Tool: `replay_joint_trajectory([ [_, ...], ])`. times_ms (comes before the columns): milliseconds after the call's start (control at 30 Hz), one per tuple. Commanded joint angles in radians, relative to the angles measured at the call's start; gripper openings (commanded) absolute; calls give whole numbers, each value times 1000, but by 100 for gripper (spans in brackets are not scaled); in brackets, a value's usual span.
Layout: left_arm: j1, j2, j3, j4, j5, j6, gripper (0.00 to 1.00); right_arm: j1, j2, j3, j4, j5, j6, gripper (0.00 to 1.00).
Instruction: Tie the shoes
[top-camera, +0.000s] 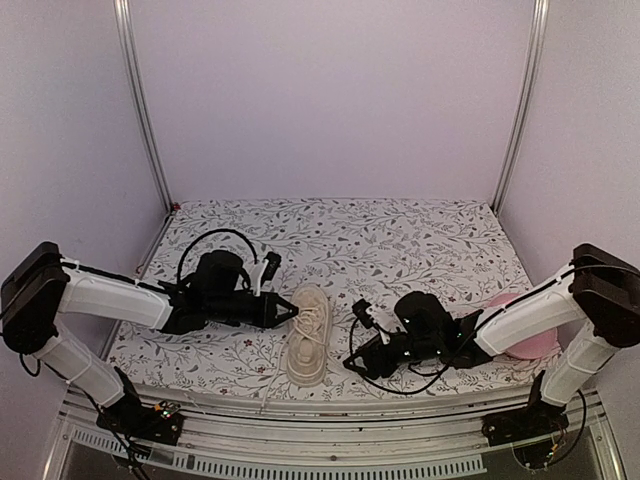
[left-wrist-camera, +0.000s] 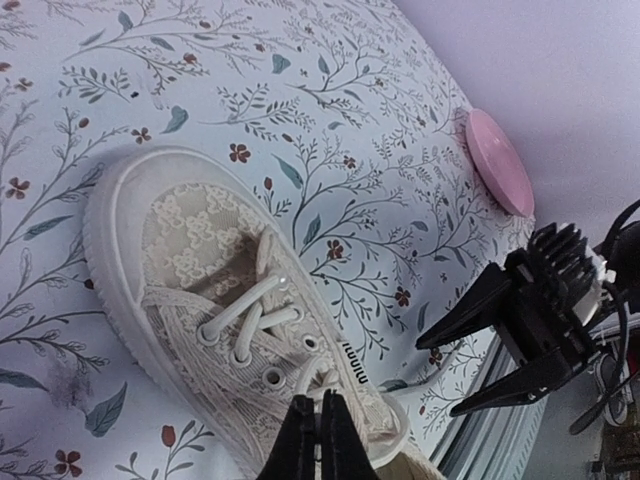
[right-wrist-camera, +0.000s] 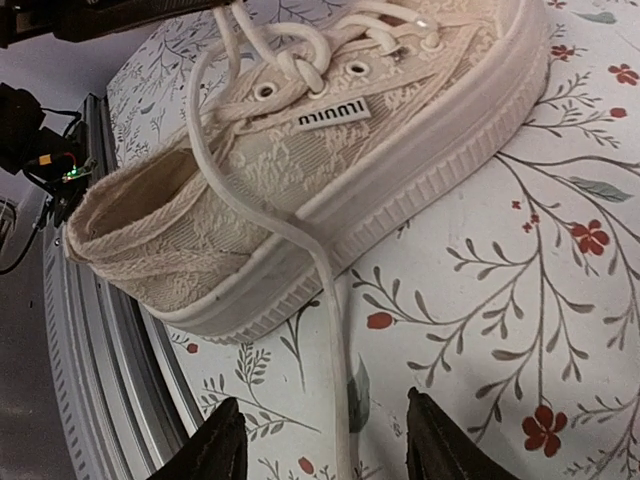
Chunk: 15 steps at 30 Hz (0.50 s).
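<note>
Straddling the loose lace, the right fingers are gaping, empty, needing to close squarely on it; the left fingers are sitting pinched shut over the sneaker

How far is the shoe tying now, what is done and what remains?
Done: laces threaded on the sneaker. In hand: left end effector shut at the laces; right end effector open, one loose lace lying between its fingers. Left: the bow; none visible.
</note>
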Motion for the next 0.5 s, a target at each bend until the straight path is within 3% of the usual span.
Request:
replay_joint_trajectory([
  [0, 16, -16, 20, -2, 16, 21, 0, -15, 149, 72, 191, -130, -23, 54],
  [200, 17, 0, 46, -18, 30, 31, 0, -19, 247, 119, 206, -112, -69, 51],
  [467, 17, 13, 65, -18, 31, 33, 0, -19, 336, 184, 166, -93, -173, 38],
])
